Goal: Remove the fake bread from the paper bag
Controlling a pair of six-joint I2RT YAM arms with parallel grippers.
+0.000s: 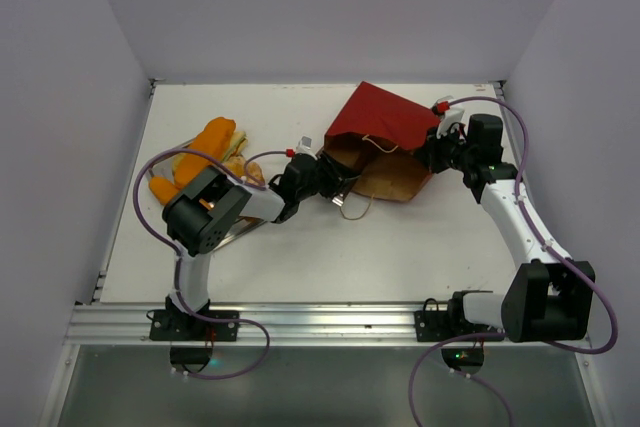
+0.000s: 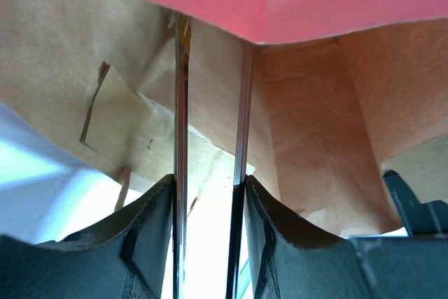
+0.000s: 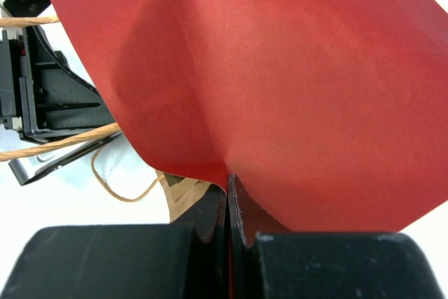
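The dark red paper bag (image 1: pixel 385 119) lies on its side at the back of the table, its brown mouth facing the front. My right gripper (image 1: pixel 432 152) is shut on the bag's upper edge (image 3: pixel 280 89) and holds it up; the pinch shows in the right wrist view (image 3: pixel 229 180). My left gripper (image 1: pixel 322 175) holds metal tongs (image 2: pixel 181 103), whose two arms reach into the bag's mouth (image 2: pixel 208 180). Only kraft paper (image 2: pixel 308 117) shows inside; no bread is visible there. Fake bread (image 1: pixel 210 142), orange rolls and pale pieces, lies at the left.
The bread pile lies partly under my left arm's elbow (image 1: pixel 205 212), with a strip of metal tray (image 1: pixel 238 231) showing beside it. A tan cord handle (image 1: pixel 358 209) trails on the table in front of the bag. White walls enclose the table on three sides.
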